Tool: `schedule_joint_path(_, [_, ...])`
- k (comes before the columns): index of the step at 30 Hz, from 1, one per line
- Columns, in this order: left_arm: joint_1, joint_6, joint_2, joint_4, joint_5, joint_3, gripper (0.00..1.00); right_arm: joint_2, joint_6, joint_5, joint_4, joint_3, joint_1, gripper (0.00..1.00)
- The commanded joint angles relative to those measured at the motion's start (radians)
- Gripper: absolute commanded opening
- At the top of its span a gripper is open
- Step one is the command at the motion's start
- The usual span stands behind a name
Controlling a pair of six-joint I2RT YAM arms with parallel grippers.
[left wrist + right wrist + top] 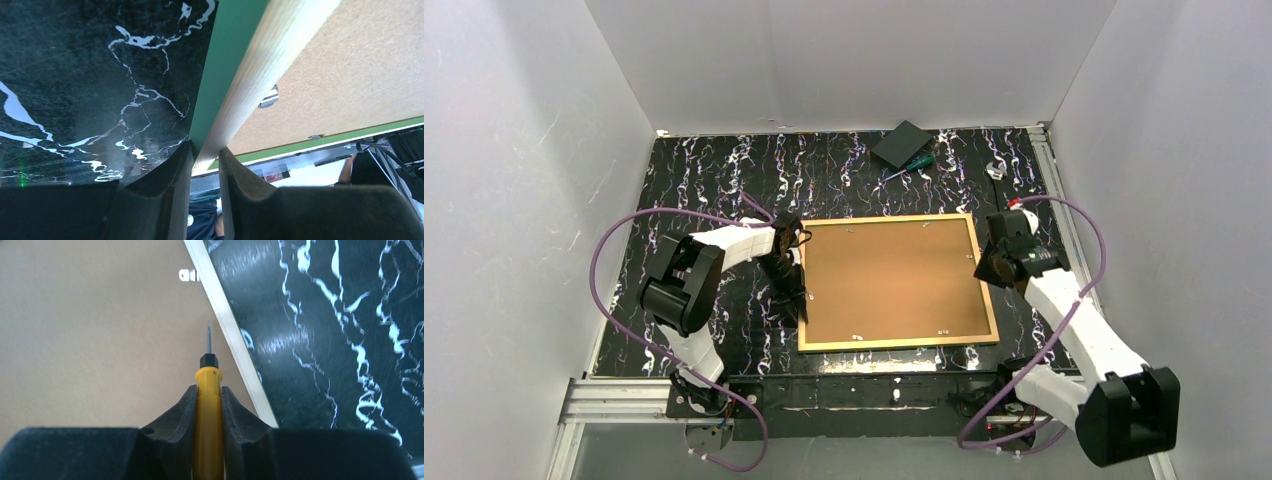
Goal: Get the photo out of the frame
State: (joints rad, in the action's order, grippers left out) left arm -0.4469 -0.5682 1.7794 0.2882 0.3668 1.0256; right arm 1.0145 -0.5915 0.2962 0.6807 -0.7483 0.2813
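Note:
The frame [894, 343] lies face down on the black marbled table, its light wood back edge up around the brown backing board [889, 275]. The photo is hidden under that board. My left gripper [799, 285] is shut on the frame's left rail. In the left wrist view the green and wood rail [260, 70] runs down between the jaws of that gripper [206, 150]. My right gripper [984, 262] hangs over the frame's right edge. It [208, 392] is shut on a yellow-handled screwdriver [208, 410], whose thin blade points over the board [100, 330] just inside the wood rail [230, 335].
A black box [901, 143], a green-handled screwdriver [911, 165] and a small shiny item [995, 169] lie at the back of the table. Small metal clips [187, 275] [269, 97] sit along the board's edges. White walls close in three sides.

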Motion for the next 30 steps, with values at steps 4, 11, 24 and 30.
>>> schedule_joint_path(4, [0.01, -0.002, 0.029, 0.156, 0.003, -0.007, 0.0, 0.171, 0.19, -0.055, -0.103, -0.176, -0.067, 0.01])
schedule_joint_path(11, [0.01, -0.008, 0.036, 0.149, 0.016, -0.006, 0.0, 0.314, 0.293, -0.149, -0.108, -0.296, -0.101, 0.01])
schedule_joint_path(24, [0.01, -0.015, 0.041, 0.146, 0.028, 0.001, 0.0, 0.477, 0.318, -0.141, -0.008, -0.381, -0.119, 0.01])
schedule_joint_path(30, [0.011, -0.026, 0.044, 0.146, 0.028, 0.001, 0.0, 0.486, 0.309, -0.109, 0.039, -0.38, -0.119, 0.01])
